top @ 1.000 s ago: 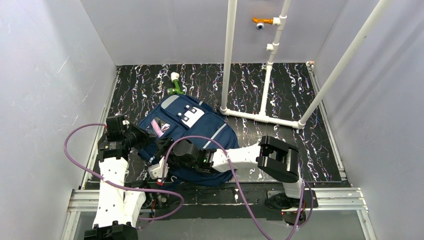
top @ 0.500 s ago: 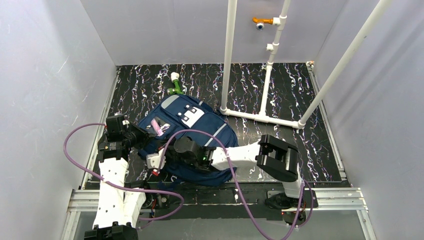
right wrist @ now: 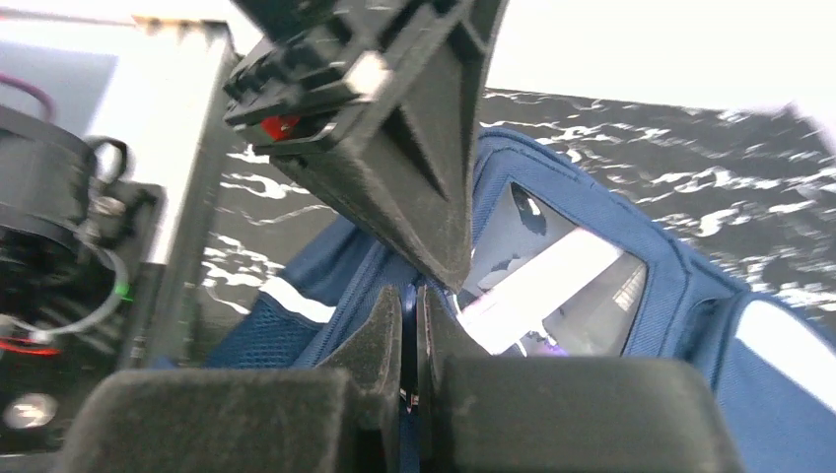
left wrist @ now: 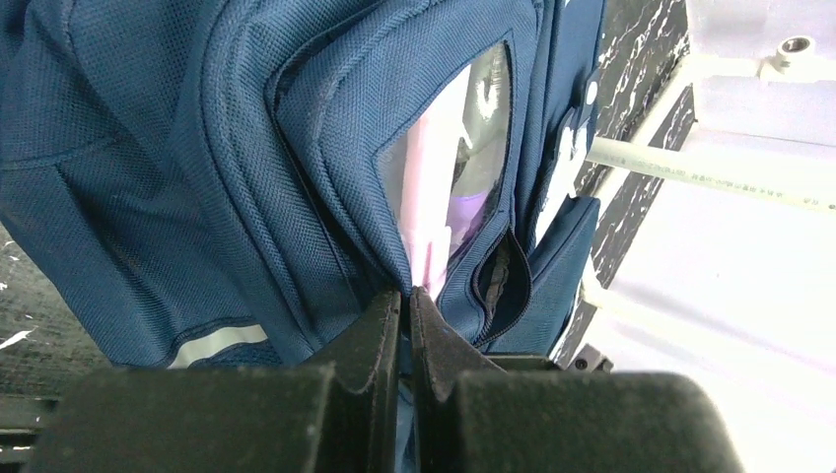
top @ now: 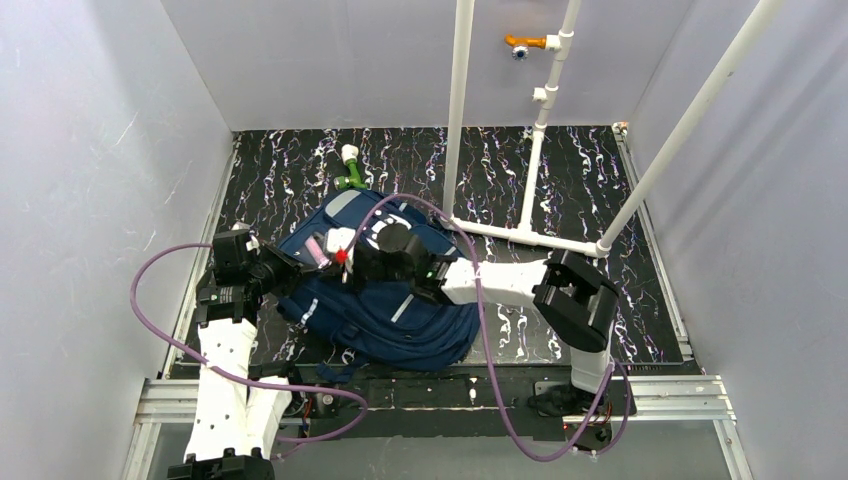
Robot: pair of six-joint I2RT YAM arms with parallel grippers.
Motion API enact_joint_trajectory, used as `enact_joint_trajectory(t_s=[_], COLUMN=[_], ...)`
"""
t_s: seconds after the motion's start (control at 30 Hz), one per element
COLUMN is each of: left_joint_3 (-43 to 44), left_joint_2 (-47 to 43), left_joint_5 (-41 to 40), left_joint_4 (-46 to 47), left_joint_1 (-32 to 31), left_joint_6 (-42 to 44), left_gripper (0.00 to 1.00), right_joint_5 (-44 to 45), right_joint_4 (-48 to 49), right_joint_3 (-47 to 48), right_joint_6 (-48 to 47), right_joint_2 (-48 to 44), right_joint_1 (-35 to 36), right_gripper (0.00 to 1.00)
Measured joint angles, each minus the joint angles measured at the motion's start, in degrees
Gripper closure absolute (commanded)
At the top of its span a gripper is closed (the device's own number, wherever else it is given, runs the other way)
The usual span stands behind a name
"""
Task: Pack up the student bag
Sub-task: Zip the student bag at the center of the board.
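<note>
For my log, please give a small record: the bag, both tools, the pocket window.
bag: student bag, lying on the black table
left tool: shut on the bag fabric by the clear window
right tool: shut beside the window; grip unclear
window content: pink item
behind bag: green and white object

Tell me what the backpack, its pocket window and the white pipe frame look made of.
The backpack: seemingly woven synthetic fabric, matte navy; fine mesh-like weave up close. Its pocket window: clear flexible plastic; glossy glare, pink item visible through it. The pipe frame: likely rigid plastic tubing, smooth white, moulded joints.
</note>
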Motion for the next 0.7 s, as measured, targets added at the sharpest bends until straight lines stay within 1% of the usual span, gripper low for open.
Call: enact_joint_trajectory(t_s=[0.03, 0.13, 0.27, 0.33, 0.53, 0.63, 0.7], left_joint_3=[-0.02, -0.07, -0.07, -0.07, -0.07, -0.11, -0.31], left_joint_2=[0.00, -0.04, -0.76, -0.79, -0.90, -1.01, -1.07], left_joint_5=[0.04, 0.63, 2.99, 3.72, 3.91, 3.96, 4.11], left_joint_4=[-0.11, -0.20, 0.42, 0.00, -0.15, -0.42, -0.52], left_joint_1=[-0.07, -0.11, -0.66, -0.90, -0.94, -1.05, -1.18], left_joint_6=[0.00, -0.04, -0.46, -0.46, -0.48, -0.46, -0.44], left_gripper=[1.00, 1.00, 1.00, 1.00, 1.00, 1.00, 1.00], right_joint_5=[-1.86, -6.43, -8.04, -7.72, -1.62, 1.09, 2.80], right_joint_4=[0.39, 3.80, 13.11, 15.85, 18.34, 21.05, 21.09], right_joint_3=[0.00, -0.15, -4.52, -5.97, -9.03, -11.74, -13.11], right_joint_6=[3.21, 17.55, 38.62, 46.58, 60.33, 64.04, 65.24], right_joint_2=[0.00, 0.00, 0.04, 0.26, 0.33, 0.13, -0.94], right_joint_1=[-0.90, -4.11, -7.89, -8.50, -8.70, -8.70, -8.70], right_gripper=[0.99, 0.99, 0.99, 0.99, 0.99, 0.99, 0.99])
